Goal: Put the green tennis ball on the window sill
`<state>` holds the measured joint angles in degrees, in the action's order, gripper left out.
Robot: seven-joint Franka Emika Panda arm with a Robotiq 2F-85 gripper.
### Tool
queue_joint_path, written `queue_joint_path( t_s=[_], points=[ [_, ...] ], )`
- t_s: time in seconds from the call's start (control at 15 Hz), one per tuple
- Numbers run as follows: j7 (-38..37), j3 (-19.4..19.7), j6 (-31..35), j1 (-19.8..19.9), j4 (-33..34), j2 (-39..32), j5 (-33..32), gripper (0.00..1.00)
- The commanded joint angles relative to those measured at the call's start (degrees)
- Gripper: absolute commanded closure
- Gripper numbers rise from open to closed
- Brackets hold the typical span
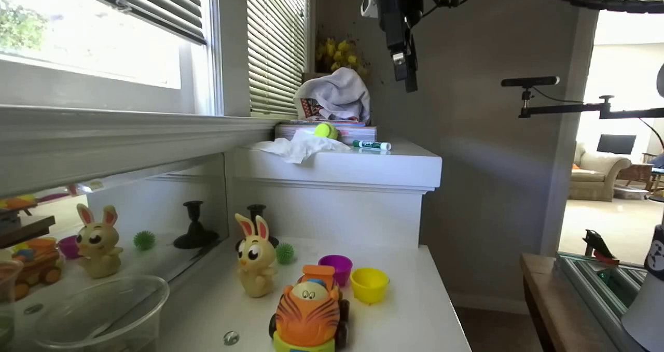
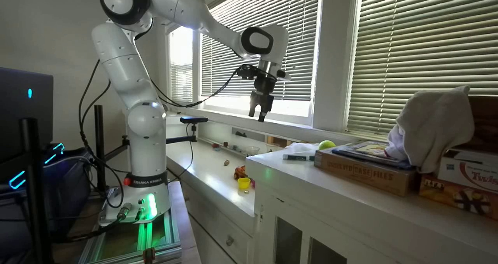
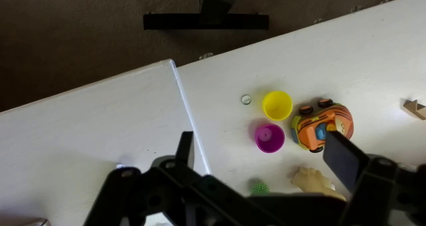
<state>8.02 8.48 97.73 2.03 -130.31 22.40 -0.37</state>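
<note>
The green tennis ball rests on the raised white shelf top, between the crumpled white tissue and a box with books; it also shows in an exterior view. It is out of sight in the wrist view. The window sill runs along the base of the windows, behind the shelf, and shows in an exterior view. My gripper hangs in the air well above the shelves, pointing down, apart from the ball. In the wrist view its fingers are wide apart with nothing between them.
On the lower shelf stand an orange toy car, a purple cup, a yellow cup, a toy rabbit and a spiky green ball. A marker, tissue, and box with books and cloth lie on the raised shelf.
</note>
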Motion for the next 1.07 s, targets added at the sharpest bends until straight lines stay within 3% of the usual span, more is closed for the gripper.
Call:
queue_joint_path(
  t_s=[0.0, 0.53, 1.0],
  points=[
    [-1.96, -1.17, 3.02, 1.20, -0.68, -0.60, -0.11, 0.00],
    [-16.29, -1.90, 24.34, 5.87, -1.79, -5.95, -4.21, 0.00],
    [-33.80, -1.96, 33.66, 9.71, 0.80, -12.43, -5.74, 0.00]
  ],
)
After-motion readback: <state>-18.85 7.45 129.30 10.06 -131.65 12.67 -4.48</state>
